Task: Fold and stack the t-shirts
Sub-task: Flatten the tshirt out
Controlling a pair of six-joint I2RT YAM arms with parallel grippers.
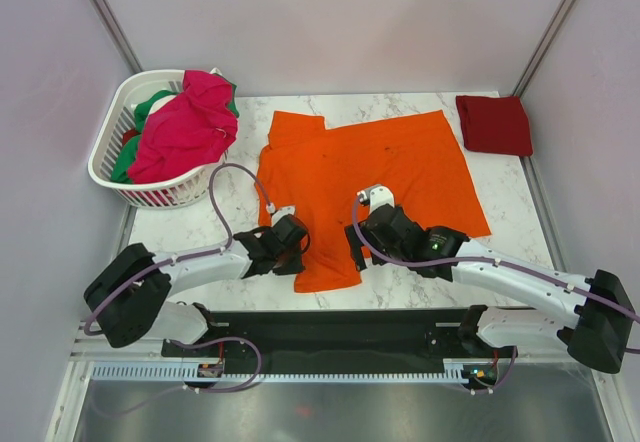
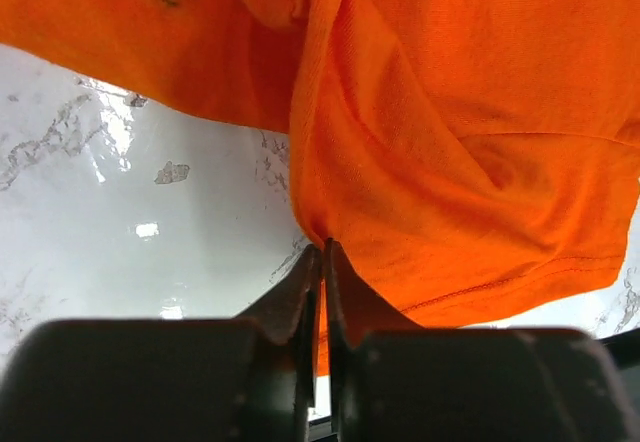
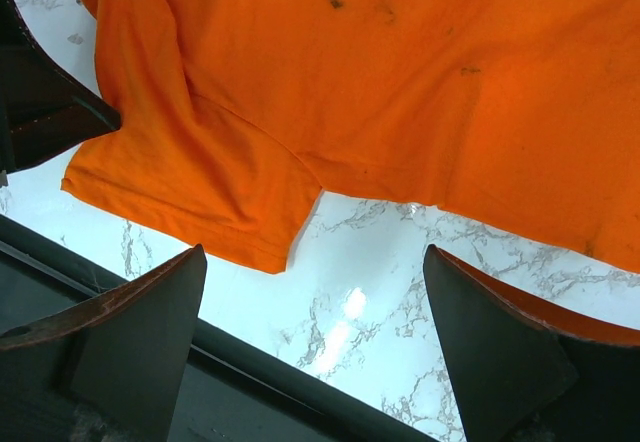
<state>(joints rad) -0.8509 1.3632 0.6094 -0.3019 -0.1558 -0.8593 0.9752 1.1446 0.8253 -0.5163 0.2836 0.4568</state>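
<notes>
Left hand (image 2: 322,257) pinched the orange t-shirt (image 2: 450,112) by a thin fold; right hand (image 3: 312,262) hung spread, empty. Lifting 1-sided could slip the pinch or bunch the cloth.

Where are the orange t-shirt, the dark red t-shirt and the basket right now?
orange t-shirt (image 1: 390,167), top view, middle of its spread body.
dark red t-shirt (image 1: 495,124), top view, centre of the folded cloth.
basket (image 1: 158,197), top view, near slatted wall.
</notes>
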